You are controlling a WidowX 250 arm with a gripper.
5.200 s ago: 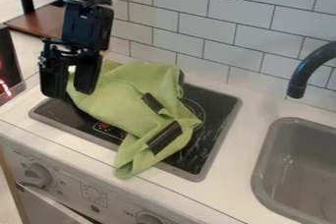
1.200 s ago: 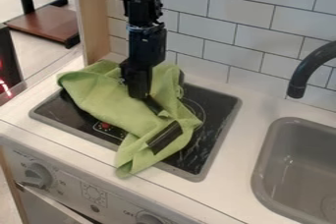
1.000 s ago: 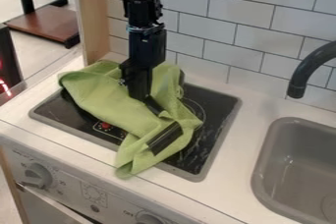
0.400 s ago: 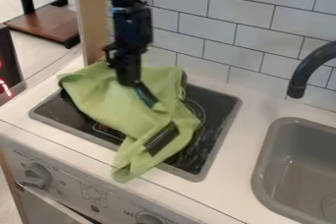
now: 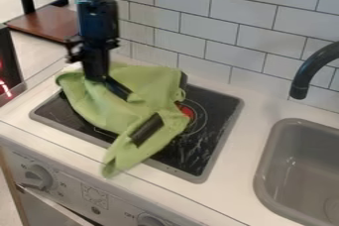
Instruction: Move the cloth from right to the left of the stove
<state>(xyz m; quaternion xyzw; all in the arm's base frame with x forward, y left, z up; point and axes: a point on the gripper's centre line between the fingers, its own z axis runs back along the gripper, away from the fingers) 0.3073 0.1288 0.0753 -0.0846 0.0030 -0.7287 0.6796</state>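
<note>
Camera view: cloth (image 5: pixel 134 105) in claw (image 5: pixel 97 78)

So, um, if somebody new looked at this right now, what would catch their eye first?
Probably the bright green cloth, rumpled across the black stove top, with one end trailing past its front edge. Next might be the black tool, down at the cloth's upper left in the view, then the red spot on the stove top, just right of the cloth.

Toy kitchen: stove (image 5: pixel 217 136), sink (image 5: pixel 268 170)
</note>
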